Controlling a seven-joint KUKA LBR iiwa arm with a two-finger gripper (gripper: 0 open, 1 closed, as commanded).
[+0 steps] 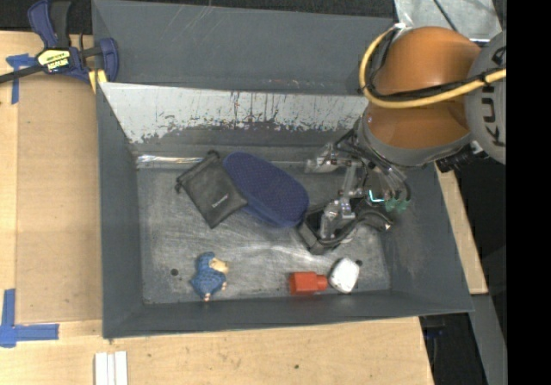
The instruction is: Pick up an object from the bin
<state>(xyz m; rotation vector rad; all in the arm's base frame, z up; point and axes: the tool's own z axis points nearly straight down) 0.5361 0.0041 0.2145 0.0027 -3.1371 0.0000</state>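
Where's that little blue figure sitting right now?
The little blue figure lies near the lower-left corner of the bin in the camera view, below the dark grey flat square and left of the red block.

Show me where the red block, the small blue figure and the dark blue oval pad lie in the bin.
red block (306,282): camera view, middle of its top face.
small blue figure (207,276): camera view, on its body.
dark blue oval pad (269,191): camera view, centre of its upper surface.
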